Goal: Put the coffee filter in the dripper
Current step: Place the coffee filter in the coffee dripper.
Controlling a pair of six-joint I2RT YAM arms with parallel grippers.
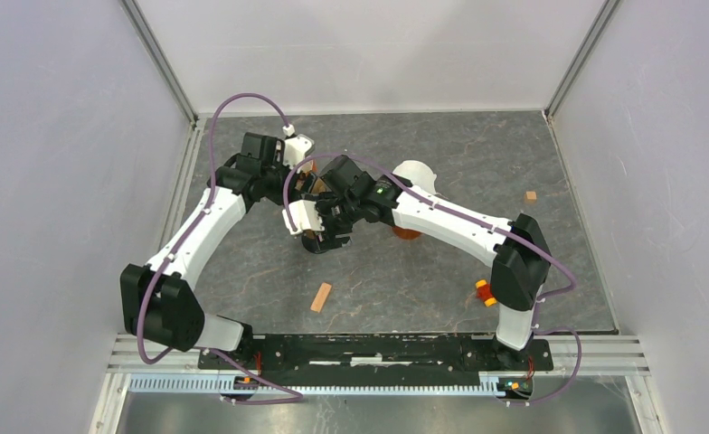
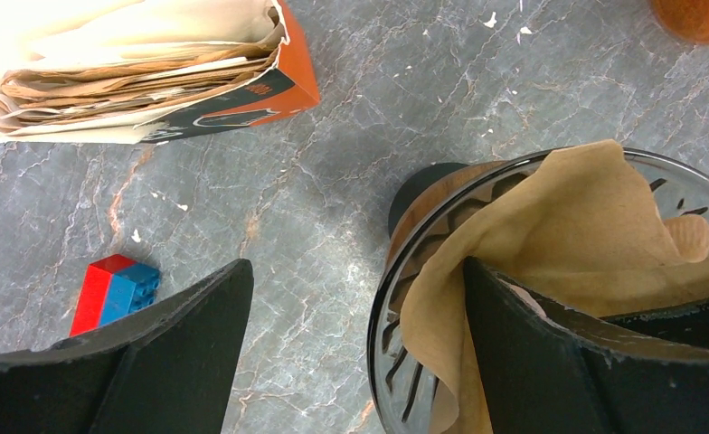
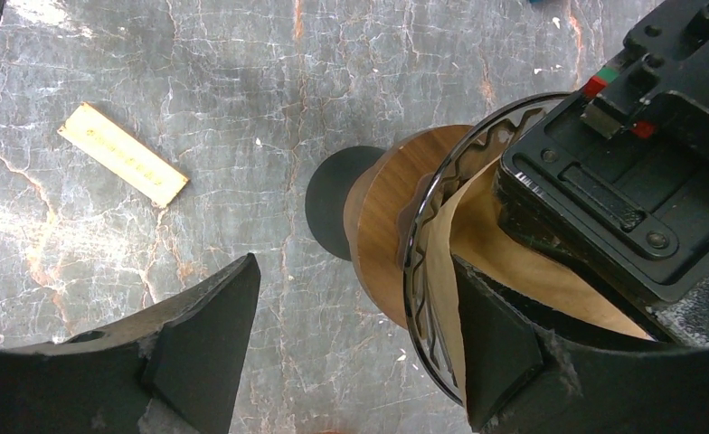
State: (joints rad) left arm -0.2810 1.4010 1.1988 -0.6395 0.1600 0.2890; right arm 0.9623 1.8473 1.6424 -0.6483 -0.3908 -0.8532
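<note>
Grey marbled table (image 2: 351,117) lies under both tools. An orange-and-white carton of filters (image 2: 152,81) sits ahead of the left gripper (image 2: 358,271). That gripper is released, jaws wide, straddling the rim of the ribbed glass dripper (image 2: 389,316). The right gripper (image 3: 353,267) is spread across the same rim. The brown paper coffee filter (image 2: 559,226) is crumpled inside the dripper, against the left gripper's inner finger. A red-and-blue brick (image 2: 116,291) lies beside its outer finger.

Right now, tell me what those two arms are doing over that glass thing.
Both arms are at the glass dripper, where a brown paper filter sits loosely with a crumpled edge. The left gripper and the right gripper are open, each with one finger inside the dripper and the other outside its rim, apparently seating the paper. The filter box lies apart on the table.
</note>
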